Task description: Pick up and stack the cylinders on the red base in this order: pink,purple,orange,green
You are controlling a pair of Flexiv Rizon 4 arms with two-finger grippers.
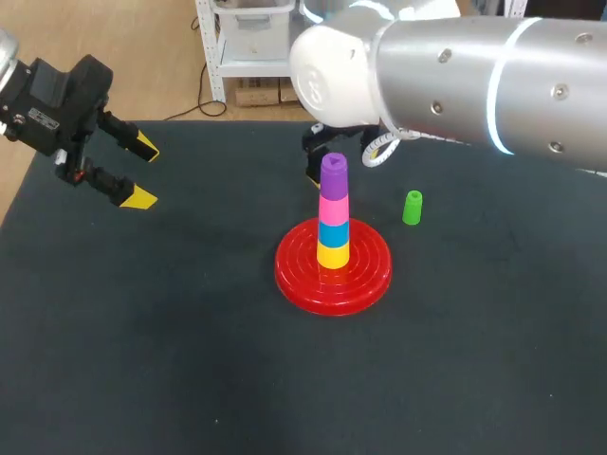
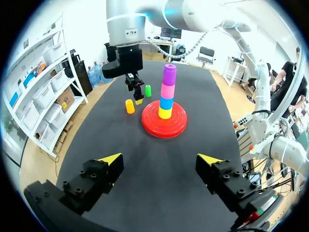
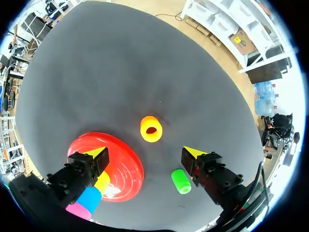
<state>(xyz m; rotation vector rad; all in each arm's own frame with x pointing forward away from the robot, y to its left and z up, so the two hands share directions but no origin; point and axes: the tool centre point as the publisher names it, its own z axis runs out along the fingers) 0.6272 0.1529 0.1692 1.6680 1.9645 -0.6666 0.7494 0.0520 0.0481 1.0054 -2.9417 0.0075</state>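
Currently, the left gripper is hovering over the black table mat at far left, its fingers spread wide and gripping nothing. At centre, the round red plastic base is carrying a yellow cylinder, a blue cylinder, a pink cylinder and a purple cylinder on top. Behind the stack, the right gripper is hanging wide and empty, with the orange plastic cylinder standing just ahead of it. The green plastic cylinder is standing upright near the base's right.
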